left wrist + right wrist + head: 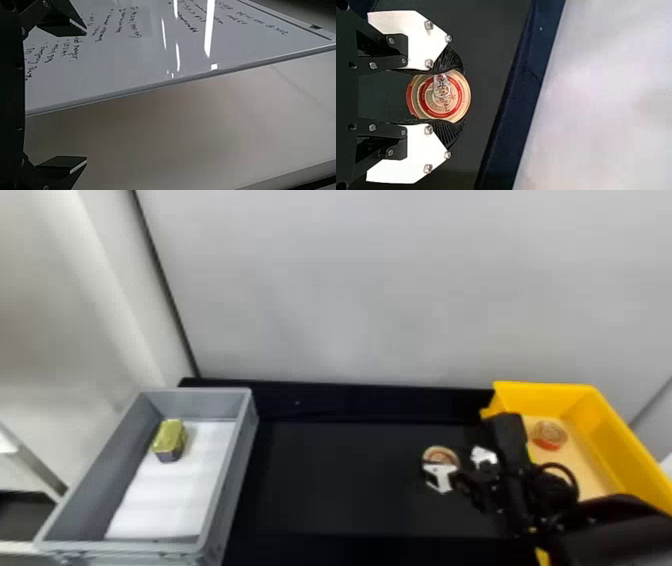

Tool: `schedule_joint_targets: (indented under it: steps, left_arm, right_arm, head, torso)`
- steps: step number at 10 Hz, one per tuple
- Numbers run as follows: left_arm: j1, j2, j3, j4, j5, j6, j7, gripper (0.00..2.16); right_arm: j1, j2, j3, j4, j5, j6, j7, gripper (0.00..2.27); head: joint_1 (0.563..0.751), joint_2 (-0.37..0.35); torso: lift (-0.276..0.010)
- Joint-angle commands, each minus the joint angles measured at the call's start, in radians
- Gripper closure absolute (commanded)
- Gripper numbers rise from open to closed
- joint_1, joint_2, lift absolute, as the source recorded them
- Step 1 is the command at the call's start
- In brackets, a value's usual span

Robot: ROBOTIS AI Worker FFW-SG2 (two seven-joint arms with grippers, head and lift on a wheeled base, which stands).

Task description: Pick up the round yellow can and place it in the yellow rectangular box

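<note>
My right gripper point(452, 464) is over the right part of the black table, left of the yellow rectangular box point(617, 430). Pinched in it is the round can point(440, 454), whose top is cream with red rings. In the right wrist view, the fingers of my right gripper point(455, 97) press on opposite sides of the can point(445, 97), and its pull tab faces the camera. Whether the can touches the table I cannot tell. My idle left gripper point(85, 95) stands open with nothing between its fingers, facing a whiteboard and a pale surface.
Inside the yellow box lies another round can point(549, 435), with my right arm across the box's near left side. A grey crate point(240, 470) at the left holds a gold-green tin point(170, 439) on white lining. Behind the black table point(350, 485) rises a pale wall.
</note>
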Motion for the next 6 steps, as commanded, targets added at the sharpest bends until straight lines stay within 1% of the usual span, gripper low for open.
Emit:
schedule_joint_targets:
  steps: [1,3,6]
  left_arm:
    - [0.000,-0.003,0.002,0.001,0.001,0.000,0.000,0.14]
    - [-0.002,-0.003,0.006,0.001,0.001,0.000,0.000,0.14]
    - [-0.003,-0.003,0.005,0.003,0.001,0.002,-0.001,0.14]
  right_arm:
    - [0.029,0.001,-0.026,-0.111,0.000,0.052,-0.029,0.74]
    - [0.044,0.001,-0.057,-0.179,0.000,0.085,-0.059,0.74]
    - [0.040,-0.001,-0.130,-0.249,0.054,0.110,-0.082,0.74]
  head:
    - [0.694,0.014]
    - [0.694,0.014]
    - [0.694,0.014]
  torso:
    - [-0.068]
    - [-0.068]
    - [-0.068]
